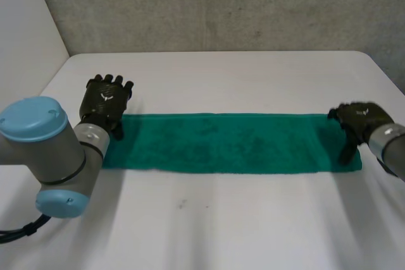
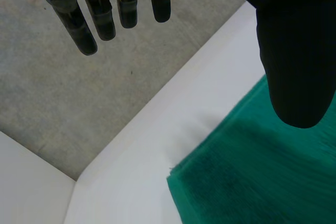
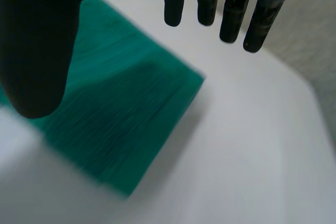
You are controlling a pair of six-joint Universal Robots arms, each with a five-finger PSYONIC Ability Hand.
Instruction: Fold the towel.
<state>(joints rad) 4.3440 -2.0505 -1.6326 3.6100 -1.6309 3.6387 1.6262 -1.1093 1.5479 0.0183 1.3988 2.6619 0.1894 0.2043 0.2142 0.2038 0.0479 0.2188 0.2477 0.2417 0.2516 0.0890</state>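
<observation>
Here the green towel (image 1: 231,143) lies flat, lengthwise left to right.

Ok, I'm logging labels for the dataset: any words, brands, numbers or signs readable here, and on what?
No readable text.
Left hand: a small pale mark on its back, too small to read.
Right hand: a similar mark, too small to read.
Towel and table: plain, no print.
</observation>
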